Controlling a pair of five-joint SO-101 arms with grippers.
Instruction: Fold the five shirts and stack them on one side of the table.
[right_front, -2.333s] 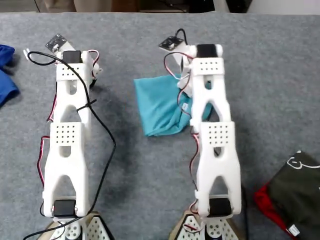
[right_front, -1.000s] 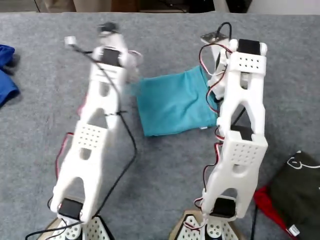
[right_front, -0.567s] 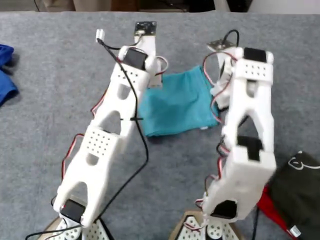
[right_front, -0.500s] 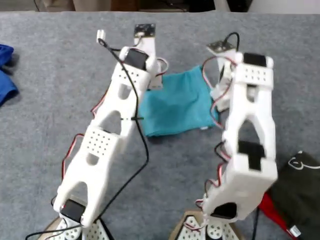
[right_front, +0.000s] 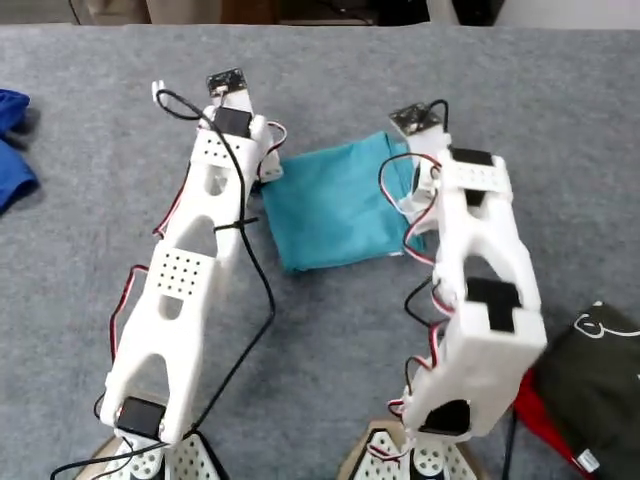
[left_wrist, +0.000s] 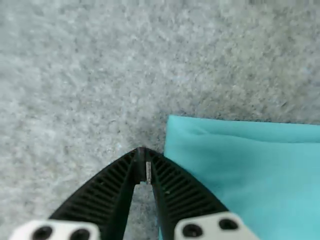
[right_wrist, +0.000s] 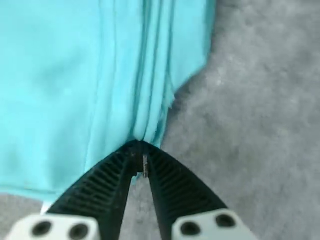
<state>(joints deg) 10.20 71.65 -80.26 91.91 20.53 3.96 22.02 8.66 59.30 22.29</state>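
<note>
A teal shirt (right_front: 335, 205), folded to a rough rectangle, lies flat on the grey table between the two arms. My right gripper (right_wrist: 140, 146) is shut on the bunched layers along the shirt's right edge (right_wrist: 150, 100); the high view places it (right_front: 416, 188) under the right arm's wrist. My left gripper (left_wrist: 142, 150) is shut with its tips on bare carpet, just beside the shirt's far left corner (left_wrist: 172, 122). From above, the left gripper (right_front: 268, 168) sits at that corner.
A blue shirt (right_front: 12, 150) lies at the table's left edge. A dark shirt (right_front: 592, 375) on top of a red one (right_front: 533, 405) sits at the near right. Grey carpet (right_front: 560, 150) covers the table.
The left arm has swung left, from over the shirt's far edge to its left corner. The right arm has come left and nearer with the shirt's edge, and the shirt has shifted left.
</note>
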